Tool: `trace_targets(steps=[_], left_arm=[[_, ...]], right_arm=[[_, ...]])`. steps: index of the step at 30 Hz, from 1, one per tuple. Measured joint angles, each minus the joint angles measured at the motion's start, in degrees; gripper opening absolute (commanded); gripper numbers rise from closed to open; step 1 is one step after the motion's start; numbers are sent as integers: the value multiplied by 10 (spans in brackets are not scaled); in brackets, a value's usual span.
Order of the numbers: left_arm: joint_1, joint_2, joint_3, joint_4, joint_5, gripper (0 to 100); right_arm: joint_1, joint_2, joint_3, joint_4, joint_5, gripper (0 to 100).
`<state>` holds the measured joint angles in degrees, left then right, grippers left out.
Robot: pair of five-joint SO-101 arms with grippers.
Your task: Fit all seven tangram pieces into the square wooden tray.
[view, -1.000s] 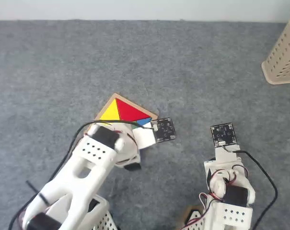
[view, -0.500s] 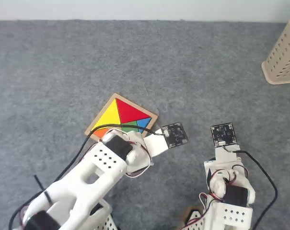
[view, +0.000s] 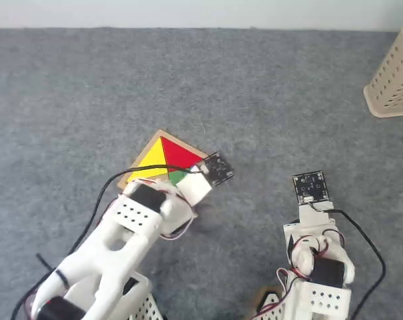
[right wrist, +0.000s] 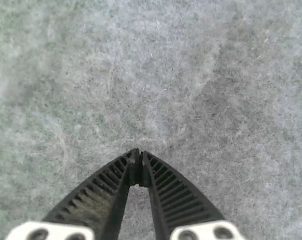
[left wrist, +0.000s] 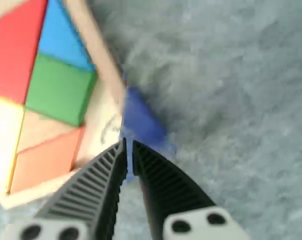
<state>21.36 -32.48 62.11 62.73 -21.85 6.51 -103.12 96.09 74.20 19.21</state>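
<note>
The square wooden tray (view: 140, 157) lies on grey carpet, its near half under my left arm (view: 131, 223). It holds a yellow piece (view: 153, 160), a red piece (view: 179, 155) and a green piece (view: 178, 177). In the left wrist view the tray's rim (left wrist: 97, 45) frames red, light blue (left wrist: 61, 37), green (left wrist: 61, 90) and orange (left wrist: 46, 157) pieces, with a bare wooden slot (left wrist: 105, 125). Just outside the rim, a dark blue piece (left wrist: 145, 125) sits between the tips of my left gripper (left wrist: 129, 146), which is shut on it. My right gripper (right wrist: 139, 153) is shut over bare carpet.
A beige perforated basket (view: 396, 70) stands at the far right edge. The right arm (view: 316, 257) sits folded at the near right. A white perforated part of the left arm is at the near edge. Open carpet lies beyond and right of the tray.
My left arm swung out to the right and nearer, then came back toward the tray's right corner. The right arm has not moved.
</note>
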Motion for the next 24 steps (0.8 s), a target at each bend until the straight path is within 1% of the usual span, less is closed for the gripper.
trace_targets(steps=[4,9,12,14,16,19,24], left_arm=[[-15,0,0,13,-33,13],[-18,0,0,17,-37,13],[13,0,0,33,-38,13],[44,0,3,34,-38,14],[61,0,13,33,-39,15],[66,0,31,10,-38,15],[68,0,32,4,-37,15]], right_arm=[[0,0,0,0,0,6],[0,0,0,0,0,6],[0,0,0,0,0,6],[0,0,0,0,0,6],[0,0,0,0,0,6],[0,0,0,0,0,6],[0,0,0,0,0,6]])
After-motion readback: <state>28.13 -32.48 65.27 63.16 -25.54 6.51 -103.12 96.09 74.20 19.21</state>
